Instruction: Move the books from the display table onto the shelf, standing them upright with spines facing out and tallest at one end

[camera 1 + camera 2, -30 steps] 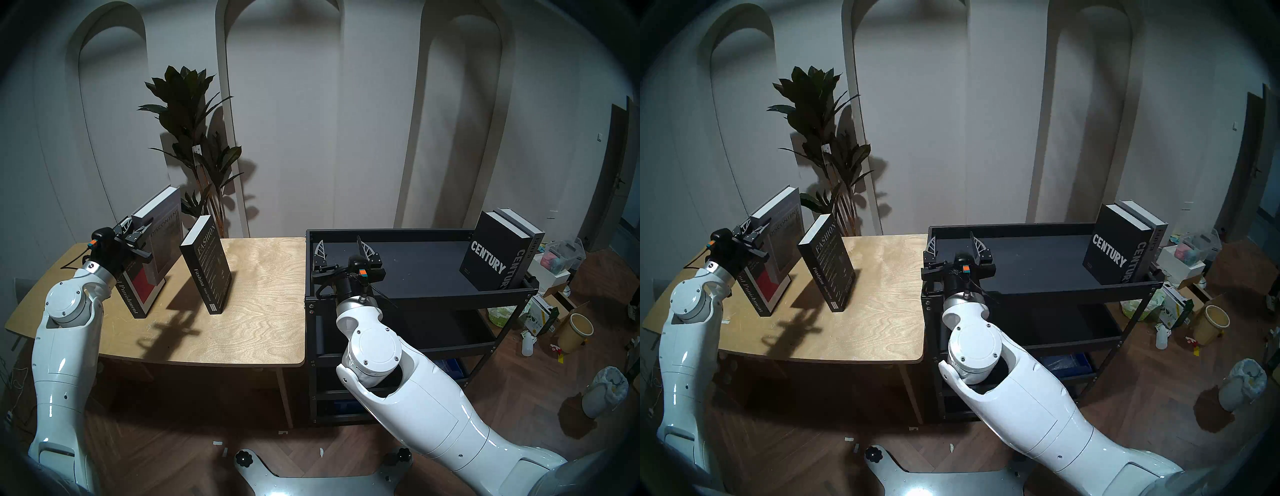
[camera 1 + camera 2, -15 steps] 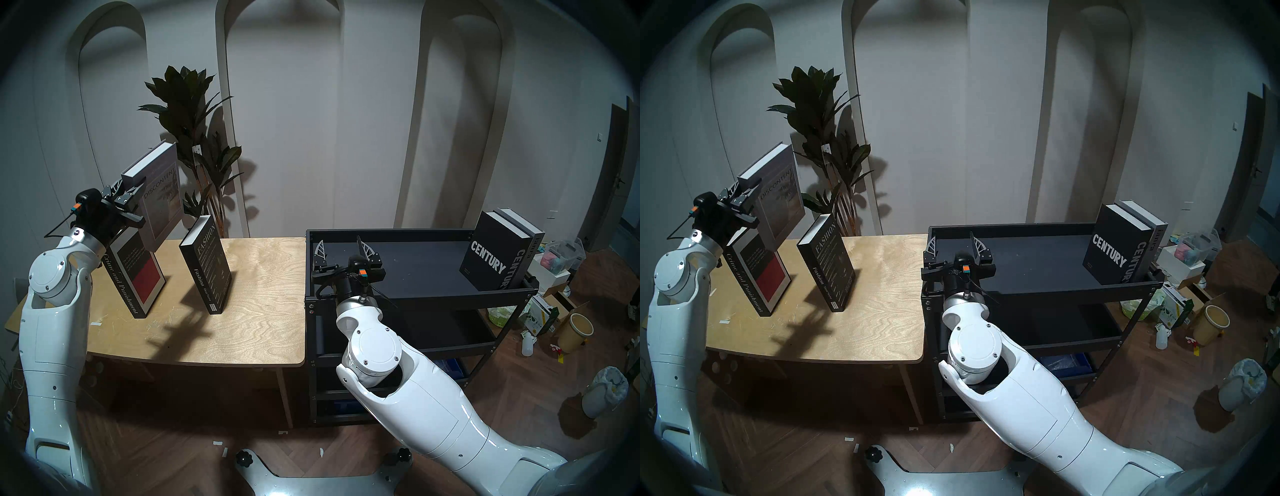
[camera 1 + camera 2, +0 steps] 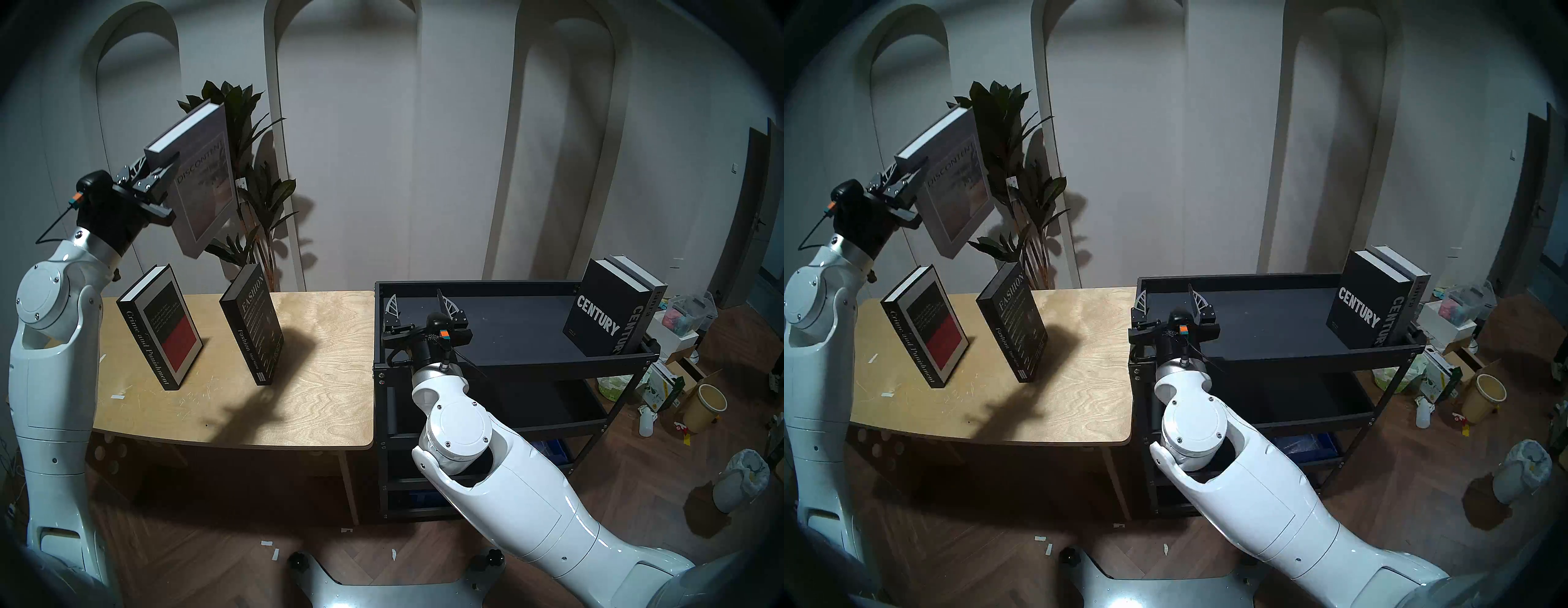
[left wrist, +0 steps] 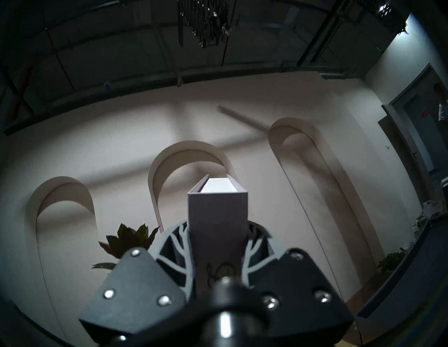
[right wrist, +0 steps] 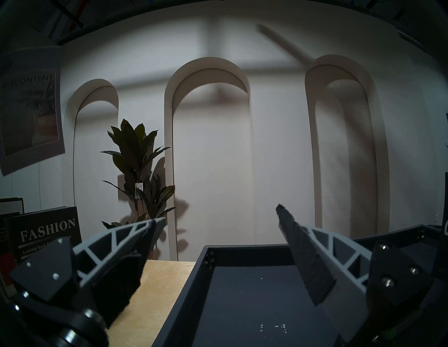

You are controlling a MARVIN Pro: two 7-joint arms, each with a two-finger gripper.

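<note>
While the display table (image 3: 322, 339) fills the left half of the head views, the shelf (image 3: 509, 365) stands flush against its right edge, a black cart with a rimmed tray top. Behind the table's far edge a tall leafy plant (image 3: 250, 140) rises against the arched wall.

On the shelf's far right end two books stand upright and touching: Century (image 3: 602, 314), its spine and cover both showing white letters, and a grey book (image 3: 655, 293) just behind it (its spine lettering is too small to read surely). Two more stand on the table, well apart from each other and each leaning a little: Crime and Punishment (image 3: 163, 333) to the left, black with a red block on its cover, and Fashion (image 3: 254, 322) to its right.

High above the table's left end hangs the grey Discontent book (image 3: 203, 178), tilted, clear of the wood and in front of the plant's leaves. The left gripper (image 3: 163, 170) has its fingers clamped on that book at the spine end, one on each cover. The right gripper (image 3: 420, 303) hovers over the left end of the shelf's tray, jaws spread wide and holding nothing.
</note>
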